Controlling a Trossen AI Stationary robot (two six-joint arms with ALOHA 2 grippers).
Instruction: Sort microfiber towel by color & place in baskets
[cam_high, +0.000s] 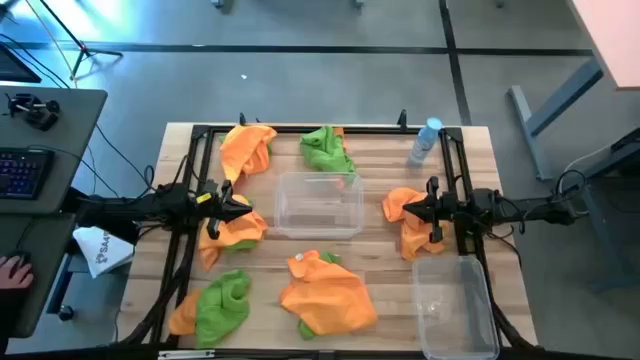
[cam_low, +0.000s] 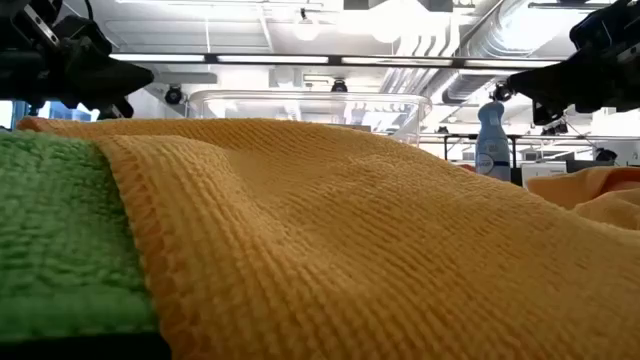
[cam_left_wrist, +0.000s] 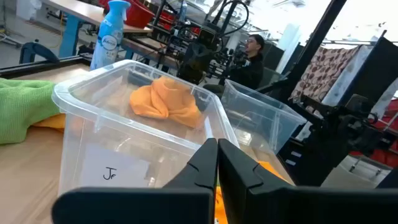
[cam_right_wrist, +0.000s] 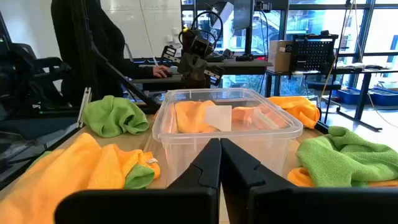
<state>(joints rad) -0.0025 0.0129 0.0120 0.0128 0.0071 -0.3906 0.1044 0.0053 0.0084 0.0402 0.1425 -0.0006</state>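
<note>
On the table (cam_high: 180, 150), scattered towels (cam_high: 328, 297), empty baskets (cam_high: 320, 205)

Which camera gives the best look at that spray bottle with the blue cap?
The left wrist view: the spray bottle shows large, with its label visible, behind the clear basket. The high view shows it small from above, at the table's far right corner. The low view shows only its upper part, past an orange towel. The right wrist view misses it.

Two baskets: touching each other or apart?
Apart. In the high view, bare wood shows between the centre basket and the basket at the table's right front corner; an orange towel lies near that gap.
</note>
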